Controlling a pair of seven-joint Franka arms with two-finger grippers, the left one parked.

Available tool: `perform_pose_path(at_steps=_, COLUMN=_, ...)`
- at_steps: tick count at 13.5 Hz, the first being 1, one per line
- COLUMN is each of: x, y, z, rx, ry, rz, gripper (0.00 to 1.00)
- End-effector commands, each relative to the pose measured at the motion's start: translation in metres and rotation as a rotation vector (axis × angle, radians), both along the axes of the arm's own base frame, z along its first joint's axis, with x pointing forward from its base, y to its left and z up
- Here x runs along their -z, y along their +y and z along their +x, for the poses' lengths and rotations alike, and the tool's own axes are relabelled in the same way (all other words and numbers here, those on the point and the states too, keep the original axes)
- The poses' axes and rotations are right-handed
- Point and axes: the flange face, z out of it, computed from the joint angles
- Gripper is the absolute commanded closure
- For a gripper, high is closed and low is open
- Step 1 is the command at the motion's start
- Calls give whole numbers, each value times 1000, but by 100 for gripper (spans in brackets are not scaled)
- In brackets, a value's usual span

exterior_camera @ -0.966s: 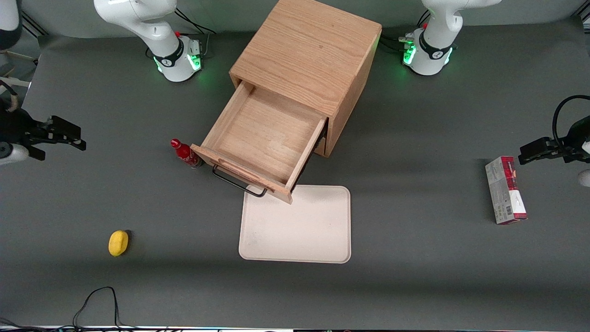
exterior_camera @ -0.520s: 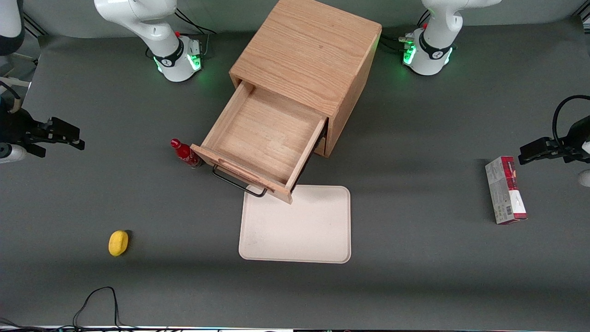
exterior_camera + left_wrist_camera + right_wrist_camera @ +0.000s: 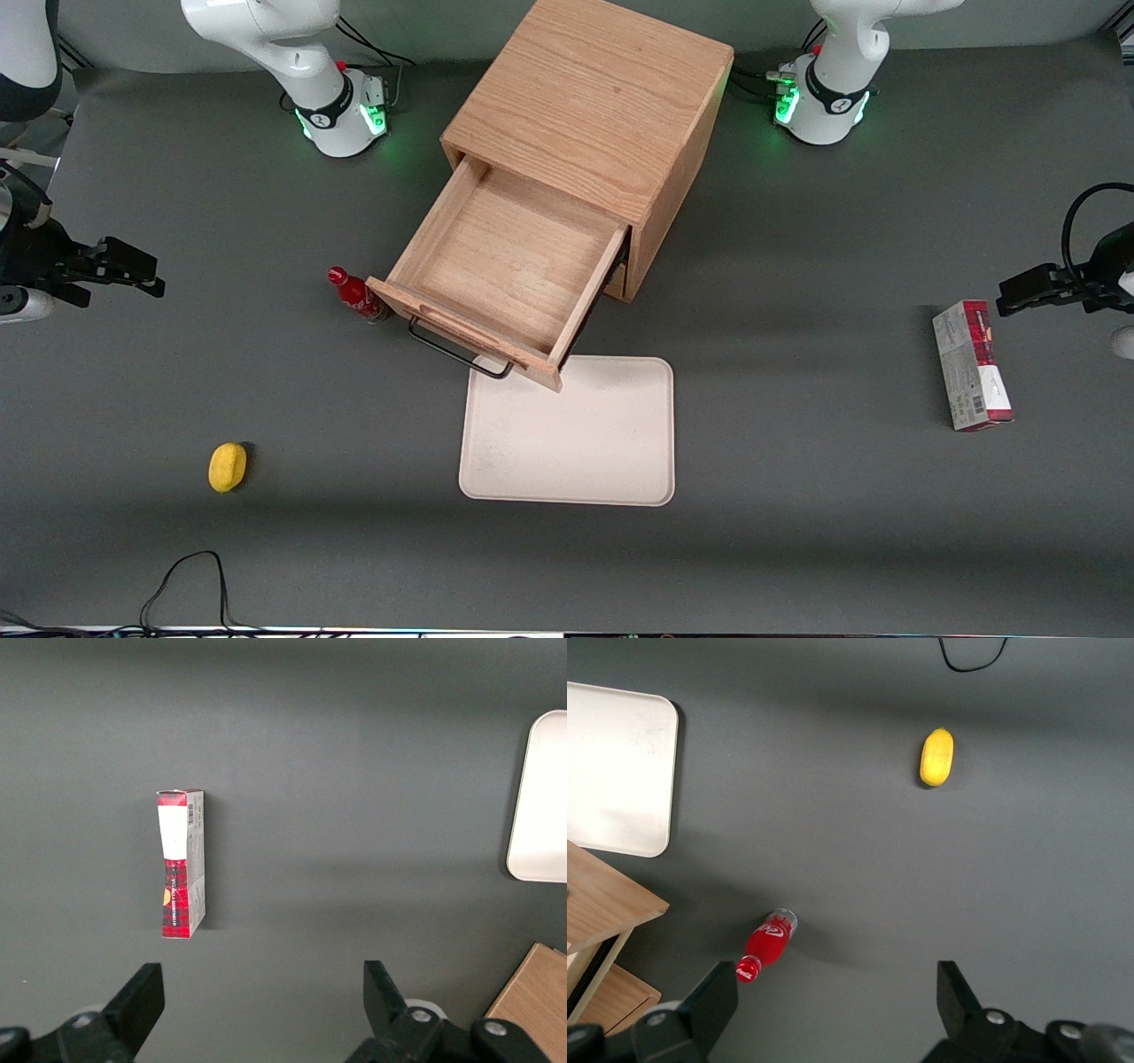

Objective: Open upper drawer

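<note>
Upper drawer unchanged, open claw barely moved

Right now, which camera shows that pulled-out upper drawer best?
The front view: the upper drawer shows whole, pulled out, tray bare. The right wrist view catches only a wooden corner; the left wrist view only a cabinet edge. The hand hangs open, well away from it.
</note>
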Motion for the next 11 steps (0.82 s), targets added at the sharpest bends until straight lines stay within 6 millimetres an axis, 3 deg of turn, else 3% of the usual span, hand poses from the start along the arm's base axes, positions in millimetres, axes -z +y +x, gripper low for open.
perform_pose_path(at_steps=1, x=-4, y=-5, z=-4, rx=15, ry=-15, rz=-28, gripper=0)
perform_pose_path(at_steps=11, x=-2, y=-8, z=-5, rx=26, ry=-2, rz=-47, gripper=0)
